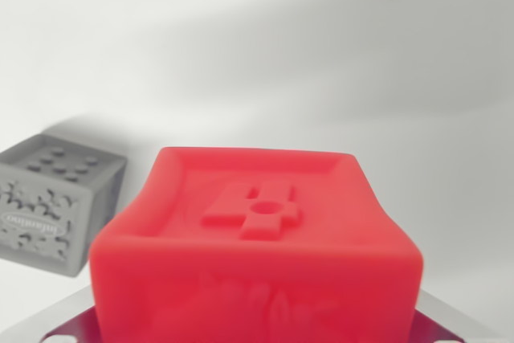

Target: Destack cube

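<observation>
A red cube fills the lower middle of the wrist view, very close to the camera, its top face showing a raised cross-shaped mark. Metal finger parts show at both bottom corners, pressed against the cube's sides. My gripper looks shut on the red cube, though the fingertips themselves are hidden by it. A grey cube with studs on top and a patterned side sits apart on the white surface at the wrist view's left, farther from the camera than the red cube.
A plain white surface stretches behind and to the wrist view's right, crossed by soft shadows. Only the two cubes are visible on it.
</observation>
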